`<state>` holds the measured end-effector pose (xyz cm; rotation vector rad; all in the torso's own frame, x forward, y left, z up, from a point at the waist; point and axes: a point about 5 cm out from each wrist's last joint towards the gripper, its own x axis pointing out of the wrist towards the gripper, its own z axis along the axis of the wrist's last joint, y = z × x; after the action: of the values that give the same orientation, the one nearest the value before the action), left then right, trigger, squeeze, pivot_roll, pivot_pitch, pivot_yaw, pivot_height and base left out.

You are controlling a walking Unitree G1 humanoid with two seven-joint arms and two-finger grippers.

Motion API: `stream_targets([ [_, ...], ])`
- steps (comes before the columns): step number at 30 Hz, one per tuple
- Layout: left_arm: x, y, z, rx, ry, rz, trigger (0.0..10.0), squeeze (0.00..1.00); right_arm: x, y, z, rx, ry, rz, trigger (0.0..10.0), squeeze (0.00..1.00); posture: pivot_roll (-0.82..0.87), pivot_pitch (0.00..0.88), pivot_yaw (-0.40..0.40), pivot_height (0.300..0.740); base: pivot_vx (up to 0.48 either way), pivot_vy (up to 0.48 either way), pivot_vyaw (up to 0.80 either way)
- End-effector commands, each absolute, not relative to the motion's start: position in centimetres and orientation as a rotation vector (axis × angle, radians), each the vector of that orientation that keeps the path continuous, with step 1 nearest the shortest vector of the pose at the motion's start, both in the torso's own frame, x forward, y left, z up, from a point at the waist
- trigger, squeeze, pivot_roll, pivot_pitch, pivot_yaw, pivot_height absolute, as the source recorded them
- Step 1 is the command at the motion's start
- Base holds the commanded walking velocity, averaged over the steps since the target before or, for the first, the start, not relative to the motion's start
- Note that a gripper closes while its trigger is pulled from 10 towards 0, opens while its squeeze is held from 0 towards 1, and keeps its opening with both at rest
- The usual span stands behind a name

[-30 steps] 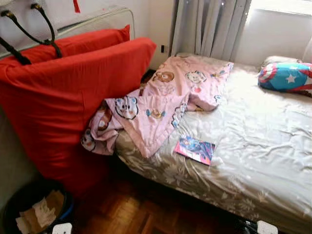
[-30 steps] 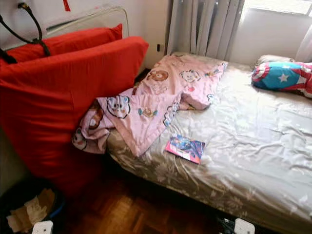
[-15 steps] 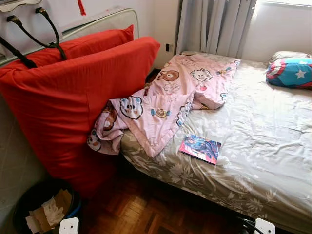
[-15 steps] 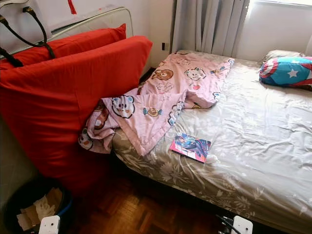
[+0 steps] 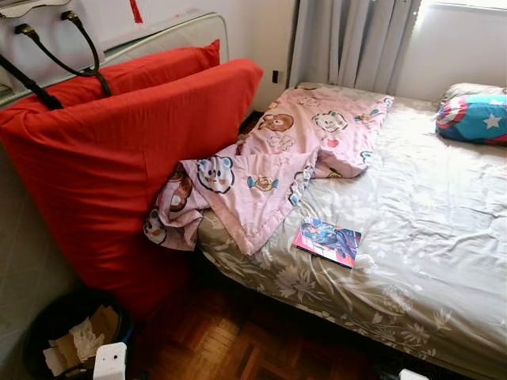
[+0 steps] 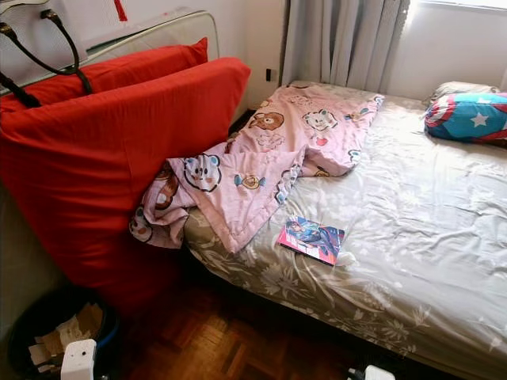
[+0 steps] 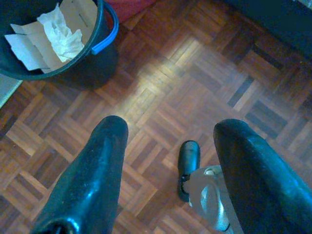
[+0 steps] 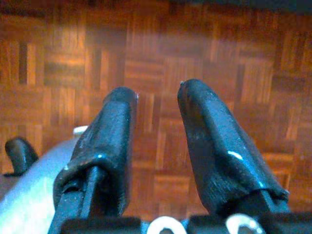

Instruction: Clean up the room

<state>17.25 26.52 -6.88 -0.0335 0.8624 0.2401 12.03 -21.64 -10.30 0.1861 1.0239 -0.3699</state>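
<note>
Room tidying looks barely begun: a crumpled pink cartoon-print blanket (image 5: 277, 162) spills off the left side of the floral-sheeted bed (image 5: 428, 237), and a colourful thin book (image 5: 328, 241) lies near its near edge. Big red cushions (image 5: 119, 158) crowd the left. The left gripper (image 7: 170, 161) hangs wide, the right gripper (image 8: 156, 141) narrower, both empty above parquet floor (image 7: 195, 83) beside a dark paper-filled bin (image 7: 53, 39).

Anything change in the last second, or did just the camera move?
Mostly the camera moved: the whole view shifted slightly, so the robot was turning or stepping. Nothing was gripped or released. The book, the pink blanket and the red cushions lie as before, and the bin is still beside the cushions. Both grippers, left and right, still hang open over the floor.
</note>
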Motion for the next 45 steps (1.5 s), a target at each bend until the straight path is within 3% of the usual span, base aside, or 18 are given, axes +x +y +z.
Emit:
stream_targets([
  [1, 17.4, 26.8, -6.8, -0.04, 0.871, 0.256, 10.0, 0.0, 12.1, -21.3, -10.3, 0.199, 1.029, -0.362, 10.0, 0.0, -0.01, 0.0, -0.011, 0.74, 0.0, 0.0, 0.0],
  [17, 17.7, 27.0, -6.6, -0.025, 0.875, 0.226, 10.0, 0.0, 12.7, -20.4, -10.3, 0.168, 1.011, -0.238, 10.0, 0.0, 0.03, 0.0, -0.035, 0.74, 0.0, 0.0, 0.0],
  [45, 17.9, 27.1, -6.5, -0.025, 0.88, 0.218, 10.0, 0.0, 13.6, -20.3, -10.0, 0.205, 0.986, -0.23, 10.0, 0.0, 0.04, 0.0, -0.027, 0.74, 0.0, 0.0, 0.0],
])
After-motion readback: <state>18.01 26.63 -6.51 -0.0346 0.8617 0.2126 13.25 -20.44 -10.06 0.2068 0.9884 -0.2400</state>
